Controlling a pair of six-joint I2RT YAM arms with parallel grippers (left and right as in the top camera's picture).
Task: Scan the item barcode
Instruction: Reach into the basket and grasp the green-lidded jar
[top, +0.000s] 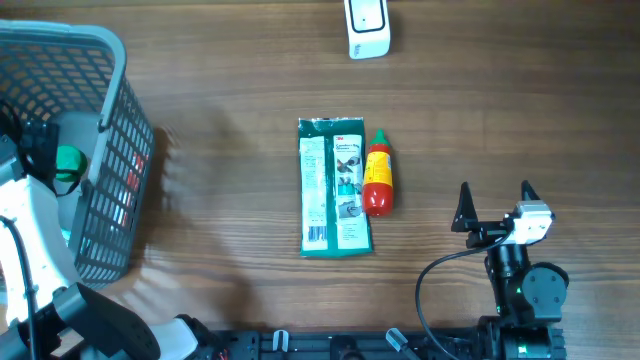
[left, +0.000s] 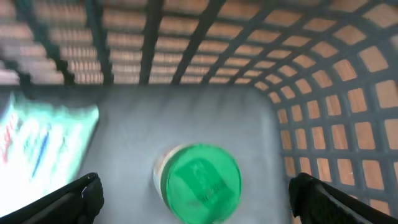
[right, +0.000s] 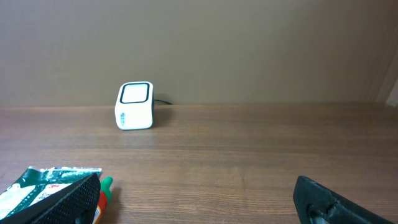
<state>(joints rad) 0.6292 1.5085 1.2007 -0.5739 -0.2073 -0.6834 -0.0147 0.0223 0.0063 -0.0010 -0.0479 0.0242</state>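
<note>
a brown wooden table carries a grey plastic lattice basket at its left edge, where the left gripper hangs wide open and empty over a white tub with a green lid. a flat green foil packet lies mid-table with a red squeeze bottle just beside its right edge, and a white box-shaped scanner stands at the far edge. the right gripper, jaws wide apart and empty, sits near the front right.

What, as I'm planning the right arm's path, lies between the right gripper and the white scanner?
Nothing: only bare table between right gripper and scanner, seen overhead and from the right wrist.
</note>
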